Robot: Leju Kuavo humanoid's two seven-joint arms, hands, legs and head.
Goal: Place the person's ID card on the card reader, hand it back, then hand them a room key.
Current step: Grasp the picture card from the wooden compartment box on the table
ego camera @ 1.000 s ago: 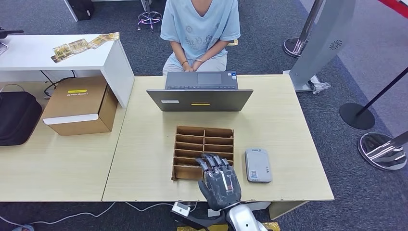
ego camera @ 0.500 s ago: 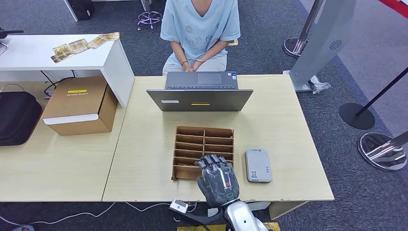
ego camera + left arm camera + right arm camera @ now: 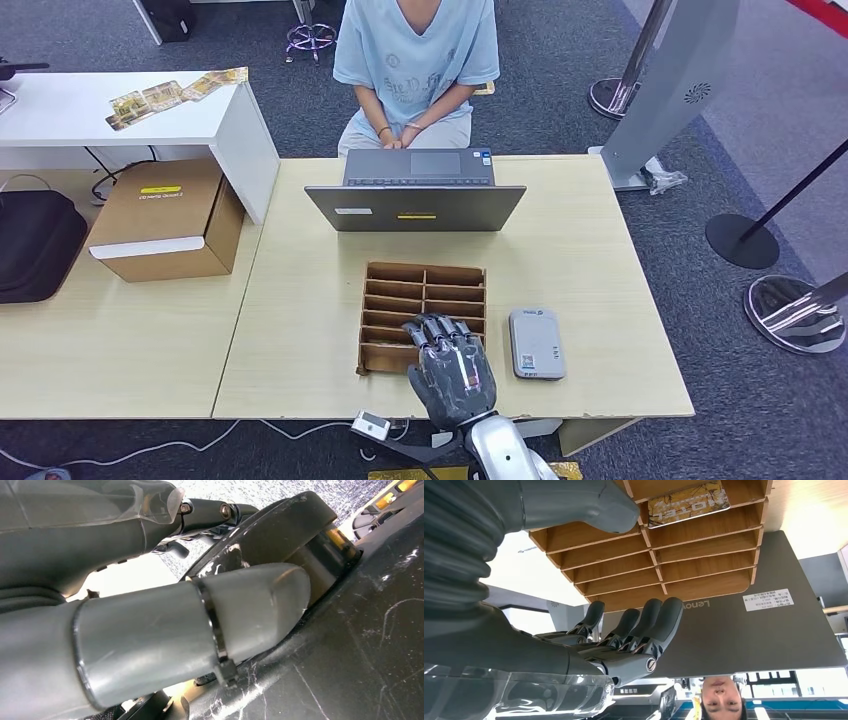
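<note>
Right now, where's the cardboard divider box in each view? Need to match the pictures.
Head view: cardboard divider box mid-table, between the laptop and the right hand, whose fingers overlap its near edge; the card reader lies beside it.
Right wrist view: its compartments fill the upper middle, one holding a card.
Left wrist view: not in it.
Shared landmark: the laptop lid.
</note>
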